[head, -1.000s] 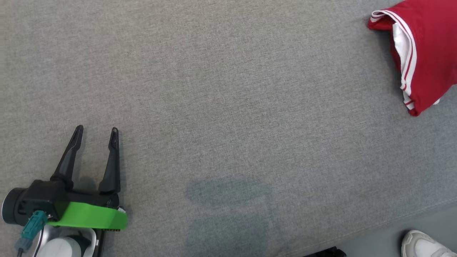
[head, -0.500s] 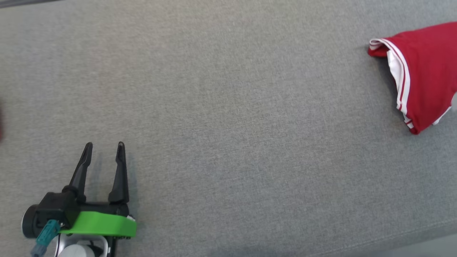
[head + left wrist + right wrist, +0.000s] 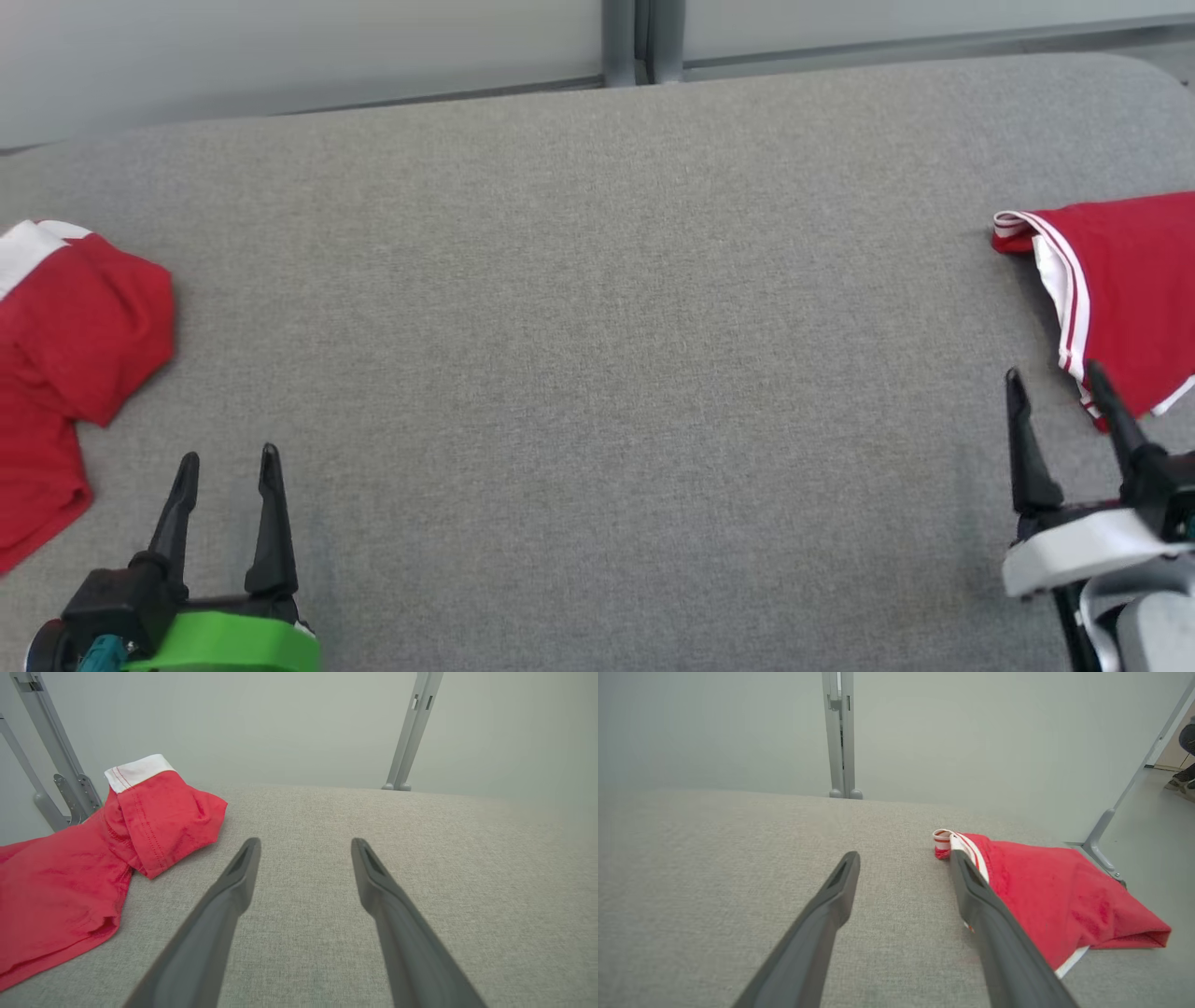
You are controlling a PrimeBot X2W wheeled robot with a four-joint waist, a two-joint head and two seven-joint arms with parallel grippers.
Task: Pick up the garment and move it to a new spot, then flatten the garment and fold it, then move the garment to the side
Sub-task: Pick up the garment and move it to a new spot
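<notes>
Grey fabric counter (image 3: 597,280) holds a crumpled red garment (image 3: 65,345) just left of the left gripper (image 3: 230,455), spread empty; right gripper (image 3: 1052,371) likewise.

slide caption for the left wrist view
Open left end effector over grey padded surface, crumpled red garment beside it.

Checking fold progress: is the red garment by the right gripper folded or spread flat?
Folded: the red garment lies doubled over, stacked layers visible along its striped edge, beside the right gripper.

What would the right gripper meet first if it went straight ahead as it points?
Probably the white-striped edge of the folded red garment, against one finger of the right gripper; depth is unclear.
</notes>
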